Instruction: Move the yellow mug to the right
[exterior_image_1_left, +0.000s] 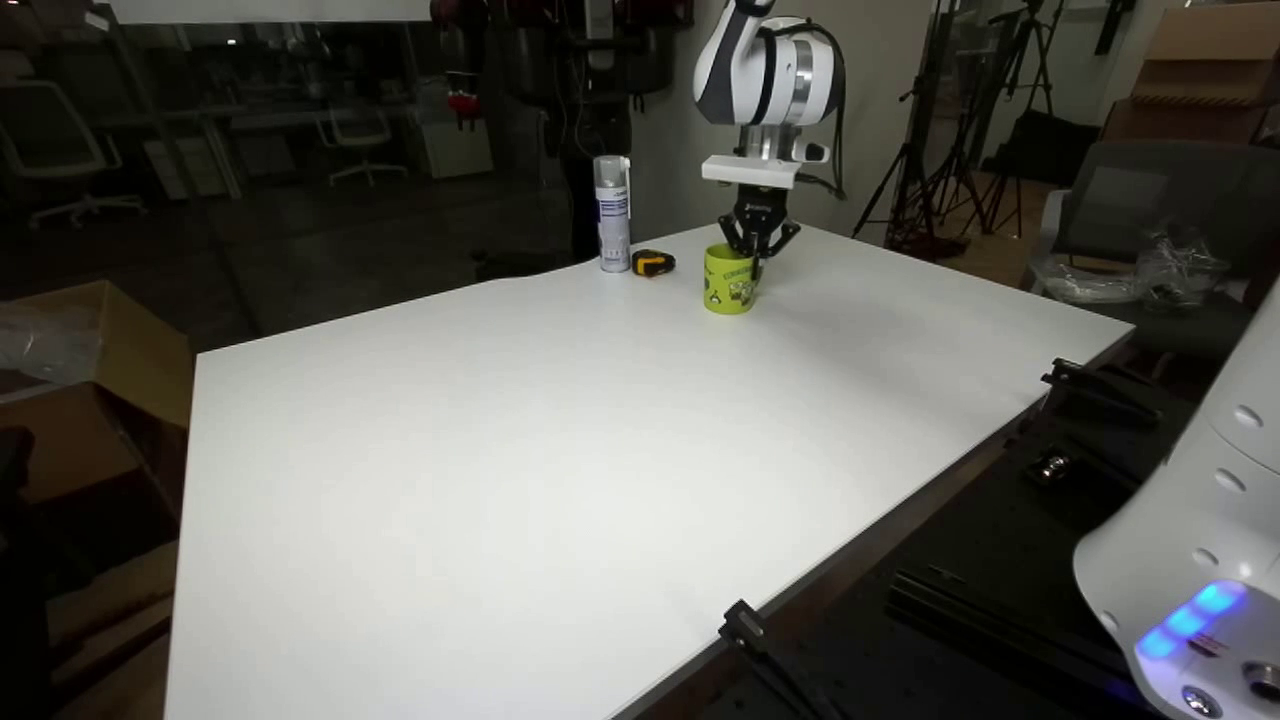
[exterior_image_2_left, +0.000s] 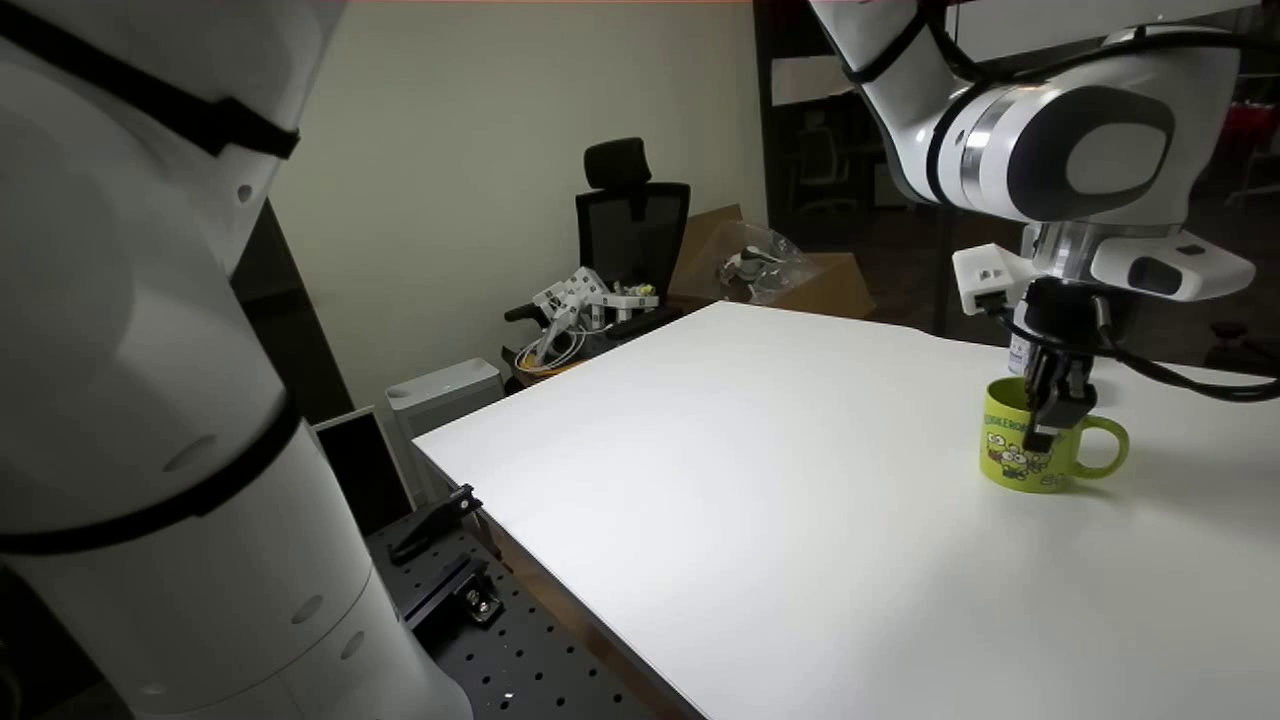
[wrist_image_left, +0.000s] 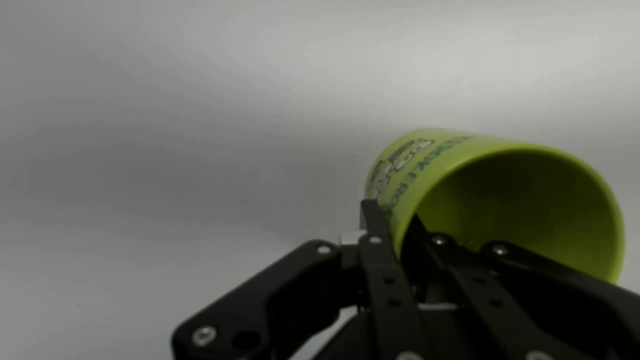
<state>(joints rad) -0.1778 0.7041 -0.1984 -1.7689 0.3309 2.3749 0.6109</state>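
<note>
Mug (exterior_image_1_left: 726, 286): stood upright on the white table (exterior_image_1_left: 520, 450), near the table's far end in an exterior view. Was yellow-green, with cartoon faces (exterior_image_2_left: 1008, 458) printed on the side and a handle (exterior_image_2_left: 1120, 447) out over the table. Carried dark lettering (wrist_image_left: 424, 164) just below the rim; could make out roughly OKERO in the wrist view, but not the letters at either end.

Found the gripper (wrist_image_left: 396, 235) drawn close, with one finger (wrist_image_left: 372, 217) outside the mug and one inside, and with the mug's wall pinched in between. Pointed down at the table from the end of the white arm (exterior_image_1_left: 740, 95). Showed a tiny pale mark on the black body in an exterior view, too small to read.

Saw a can (exterior_image_1_left: 613, 225) upright on the table by the far edge, white with a blue band; could not read the fine print on the band. Saw a tape measure (exterior_image_1_left: 653, 263), black and yellow, on the table along the same edge.

Noted the arm's base (exterior_image_1_left: 1150, 545) off the table's near edge, with blue lights (exterior_image_1_left: 1190, 620) aglow and a small red label (exterior_image_1_left: 1207, 645), unreadable at such a size. In an exterior view, saw also a chair (exterior_image_2_left: 632, 240) and an open box (exterior_image_2_left: 850, 288) past the table's edge, with a clear bag (exterior_image_2_left: 775, 260) in the box.
</note>
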